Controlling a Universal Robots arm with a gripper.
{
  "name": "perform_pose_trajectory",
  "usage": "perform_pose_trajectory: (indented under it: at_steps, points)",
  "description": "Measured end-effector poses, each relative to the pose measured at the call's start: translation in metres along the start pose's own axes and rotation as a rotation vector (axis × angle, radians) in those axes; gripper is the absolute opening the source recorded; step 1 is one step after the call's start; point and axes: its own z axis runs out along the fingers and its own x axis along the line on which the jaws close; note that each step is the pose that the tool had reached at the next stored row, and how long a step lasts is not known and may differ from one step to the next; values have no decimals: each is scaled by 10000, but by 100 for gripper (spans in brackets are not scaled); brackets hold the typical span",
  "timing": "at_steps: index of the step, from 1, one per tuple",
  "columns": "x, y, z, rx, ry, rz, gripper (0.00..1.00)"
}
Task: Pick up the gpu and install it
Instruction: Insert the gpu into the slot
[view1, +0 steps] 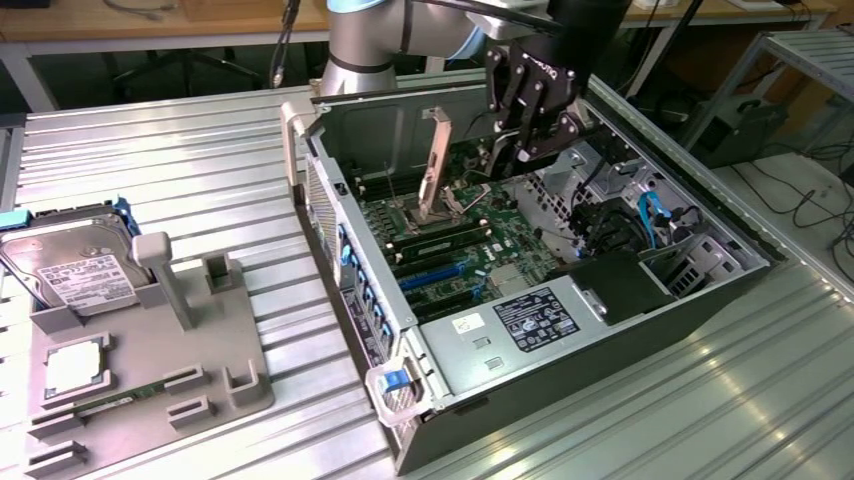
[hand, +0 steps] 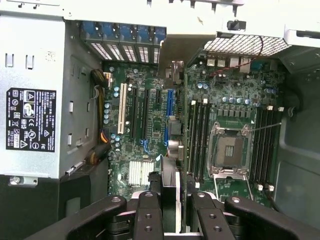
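Held edge-on between my fingers is the gpu (hand: 170, 176), a slim dark card. Its silver bracket (hand: 173, 75) points toward the slotted rear wall of the case. In the exterior view the gpu (view1: 431, 165) stands upright inside the open computer case (view1: 350, 262), its bracket end just above the motherboard (view1: 461, 262). My gripper (view1: 511, 158) is shut on the card from above, and in the wrist view the gripper (hand: 174, 202) has one black finger on each side of it. The card hangs between the blue expansion slot (hand: 169, 106) and the memory slots (hand: 199, 135).
The power supply (view1: 534, 320) with its black label fills the case's near end, with cables and drive bays (view1: 654, 225) at the exterior view's right. The processor socket (hand: 227, 150) lies open. Outside the case, a grey fixture (view1: 220, 380) holds a hard drive (view1: 74, 265), a processor (view1: 74, 365) and a memory stick (view1: 120, 400).
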Motion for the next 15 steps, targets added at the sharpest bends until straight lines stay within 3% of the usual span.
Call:
perform_pose_trajectory:
  at_steps: [15]
  points:
    - [3, 6, 148, 0, 1, 0, 28]
